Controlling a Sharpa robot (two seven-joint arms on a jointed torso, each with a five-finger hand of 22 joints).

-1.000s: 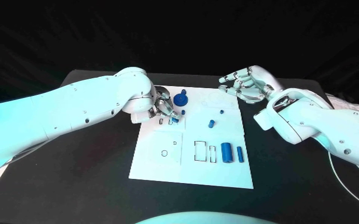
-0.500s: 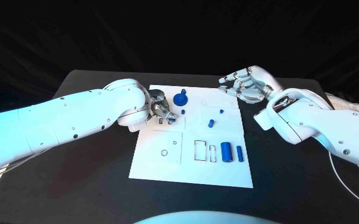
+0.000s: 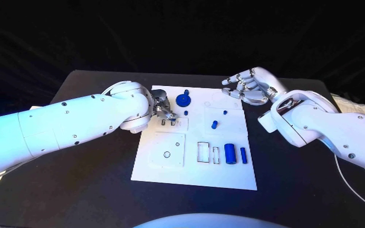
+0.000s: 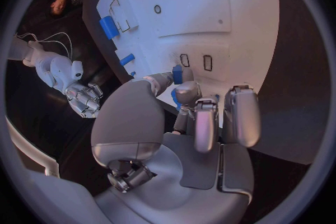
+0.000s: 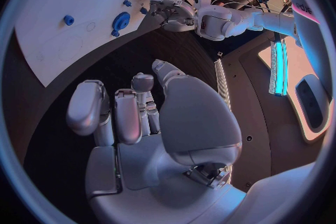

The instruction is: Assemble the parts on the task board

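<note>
Both arms have smooth white rounded housings studded with small dark screws. The left hand [image 3: 164, 109] and right hand [image 3: 248, 87] are silver, many-fingered, with dark seams between segments.

Black table [image 3: 91, 186], black backdrop behind, cyan light strip [image 5: 280, 67]

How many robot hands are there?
2. The left hand pinches a blue part over the task board; the right hand, holding nothing, is by its far right corner.

The left hand [image 3: 162, 108] covers part of the task board's [image 3: 228, 172] left edge. The small blue part [image 4: 177, 74] at its fingertips is half hidden; whether it is gripped cannot be told.
</note>
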